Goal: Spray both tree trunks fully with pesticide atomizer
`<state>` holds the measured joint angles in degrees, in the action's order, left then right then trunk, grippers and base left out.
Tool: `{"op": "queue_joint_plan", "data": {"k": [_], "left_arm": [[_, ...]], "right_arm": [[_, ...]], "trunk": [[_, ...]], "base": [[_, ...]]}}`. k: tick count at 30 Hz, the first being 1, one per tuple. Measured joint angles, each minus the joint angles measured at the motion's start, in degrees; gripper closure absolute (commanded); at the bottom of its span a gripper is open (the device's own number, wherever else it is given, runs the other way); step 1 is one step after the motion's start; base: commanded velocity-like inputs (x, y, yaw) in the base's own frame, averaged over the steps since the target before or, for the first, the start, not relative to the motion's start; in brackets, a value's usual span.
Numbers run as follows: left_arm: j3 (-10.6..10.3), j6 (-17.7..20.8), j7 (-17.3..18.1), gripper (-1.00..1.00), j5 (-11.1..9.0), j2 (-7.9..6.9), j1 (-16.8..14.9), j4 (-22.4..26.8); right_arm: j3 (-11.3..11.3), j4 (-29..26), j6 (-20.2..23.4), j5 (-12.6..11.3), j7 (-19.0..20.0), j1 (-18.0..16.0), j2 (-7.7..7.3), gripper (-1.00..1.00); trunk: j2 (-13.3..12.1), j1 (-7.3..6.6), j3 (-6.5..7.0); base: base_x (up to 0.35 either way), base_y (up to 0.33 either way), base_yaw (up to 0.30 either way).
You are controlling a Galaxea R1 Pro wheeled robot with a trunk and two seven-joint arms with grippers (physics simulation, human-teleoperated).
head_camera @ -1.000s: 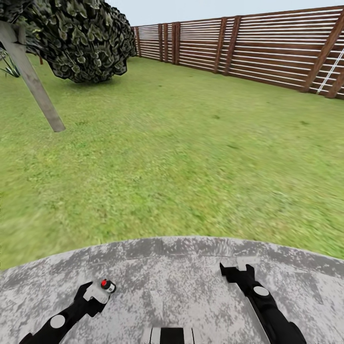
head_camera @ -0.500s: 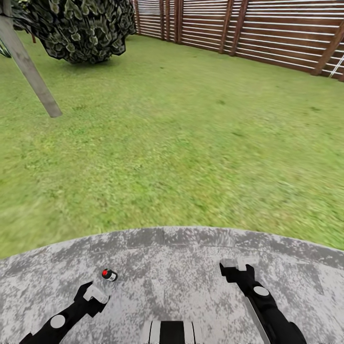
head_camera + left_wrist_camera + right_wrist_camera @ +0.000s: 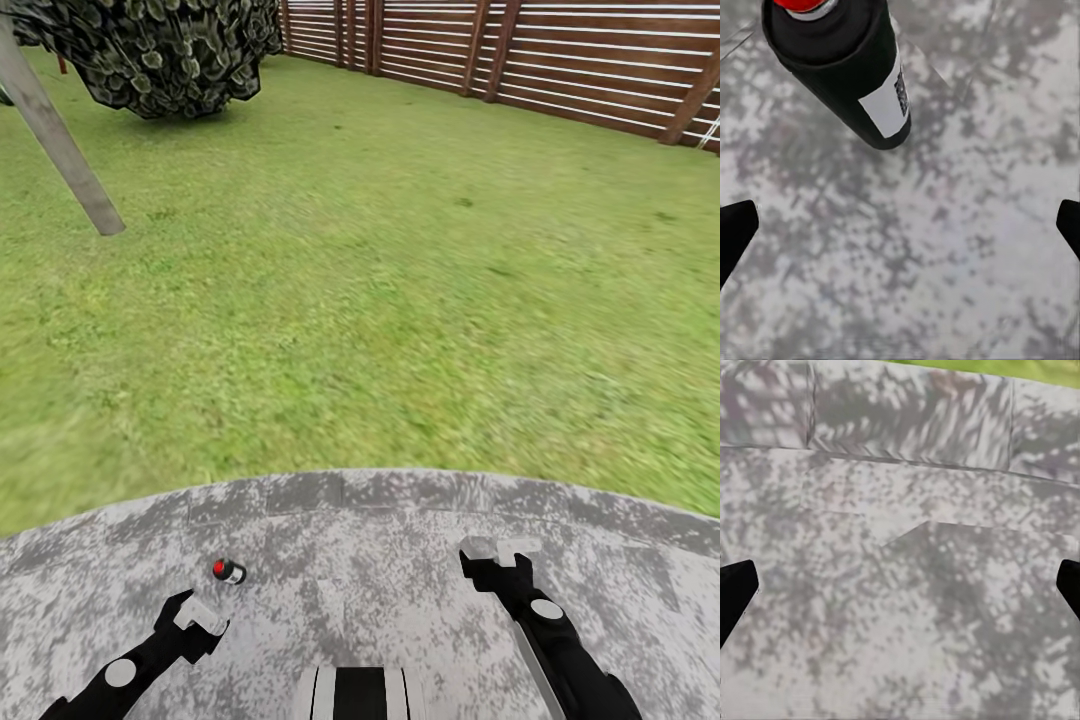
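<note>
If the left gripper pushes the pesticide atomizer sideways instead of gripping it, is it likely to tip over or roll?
The pesticide atomizer looks like a slim, smooth black cylinder with a red top, standing upright on the grey stone paving, so a sideways push would probably tip it. Once down, its round body would likely roll. The left gripper is open just short of it.

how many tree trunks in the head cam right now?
1. A bare grey tree trunk leans at the upper left of the head view, rooted in the lawn. The dark foliage behind it could hide another.
</note>
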<state>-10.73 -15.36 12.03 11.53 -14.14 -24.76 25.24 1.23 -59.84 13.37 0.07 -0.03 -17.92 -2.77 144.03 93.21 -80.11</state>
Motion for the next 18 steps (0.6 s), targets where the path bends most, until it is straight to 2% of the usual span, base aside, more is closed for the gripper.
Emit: {"op": "queue_joint_plan", "data": {"k": [18], "left_arm": [[0.07, -0.04, -0.03, -1.00, 0.00, 0.15, 0.00, -0.01]], "right_arm": [[-0.01, -0.01, -0.01, 0.00, -0.04, 0.01, 0.00, -1.00]], "trunk": [[0.00, 0.01, -0.01]], "base": [[0.055, 0.014, 0.000]]}}
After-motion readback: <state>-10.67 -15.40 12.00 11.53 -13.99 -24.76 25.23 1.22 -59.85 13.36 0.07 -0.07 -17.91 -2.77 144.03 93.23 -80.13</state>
